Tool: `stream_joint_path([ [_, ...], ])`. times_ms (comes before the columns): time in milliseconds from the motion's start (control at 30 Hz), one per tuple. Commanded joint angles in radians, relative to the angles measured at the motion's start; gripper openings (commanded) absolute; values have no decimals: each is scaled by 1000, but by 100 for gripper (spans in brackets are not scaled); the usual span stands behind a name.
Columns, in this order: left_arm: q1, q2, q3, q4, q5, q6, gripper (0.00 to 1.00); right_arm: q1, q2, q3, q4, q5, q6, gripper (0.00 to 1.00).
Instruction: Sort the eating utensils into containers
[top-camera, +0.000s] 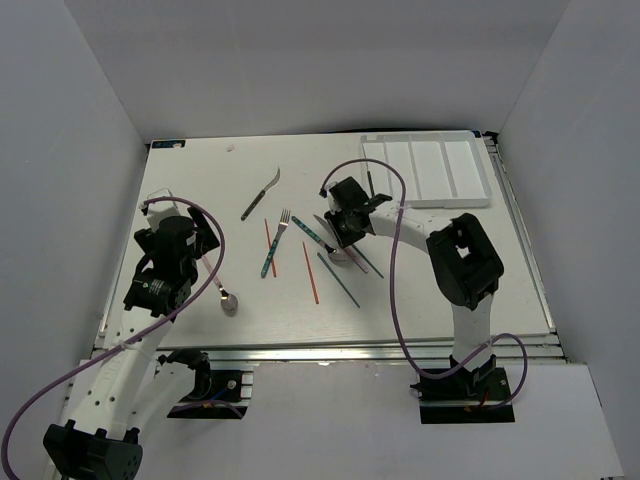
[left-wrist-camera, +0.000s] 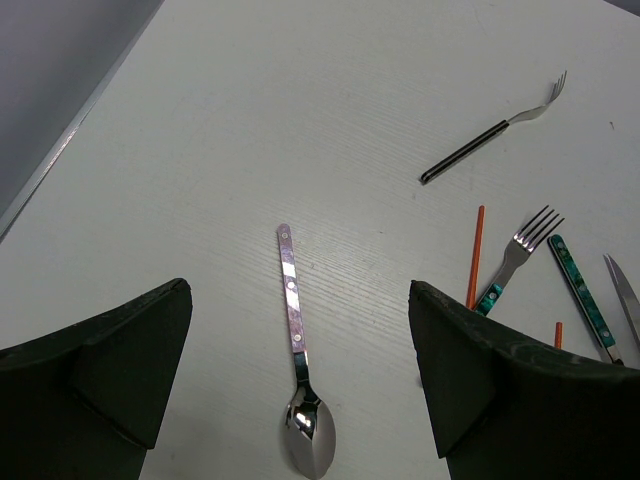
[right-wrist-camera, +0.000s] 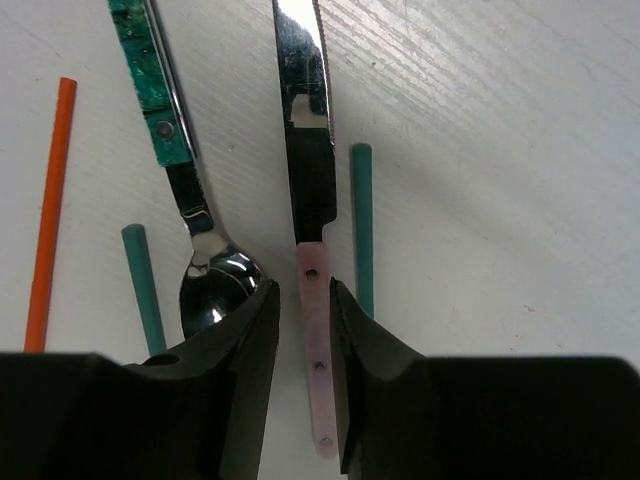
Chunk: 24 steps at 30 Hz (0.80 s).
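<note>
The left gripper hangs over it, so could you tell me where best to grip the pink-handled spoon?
Take the pink-handled spoon mid-handle from straight above, jaws across its narrow width: it lies flat and alone, the handle straight, the bowl rounded.

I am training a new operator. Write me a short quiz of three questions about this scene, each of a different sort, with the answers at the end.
1. True or false: a utensil already lies in the tray.
2. Which piece has its handle between the fingers of the right gripper? A) teal-handled spoon B) pink-handled knife C) red chopstick
3. Fill in: the left gripper, wide open, is above a pink-handled ____.
Key: 1 true; 2 B; 3 spoon.
</note>
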Motion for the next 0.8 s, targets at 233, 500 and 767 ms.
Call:
stream_joint_path([
  [233,4,-16,0,8,13,5,98,4,75,-7,-20,48,-29,33],
  [500,5,-20,2,6,11,5,98,13,69,-29,-25,10,-35,1],
  [767,5,-22,2,8,6,5,98,8,-52,31,44,-67,-10,0],
])
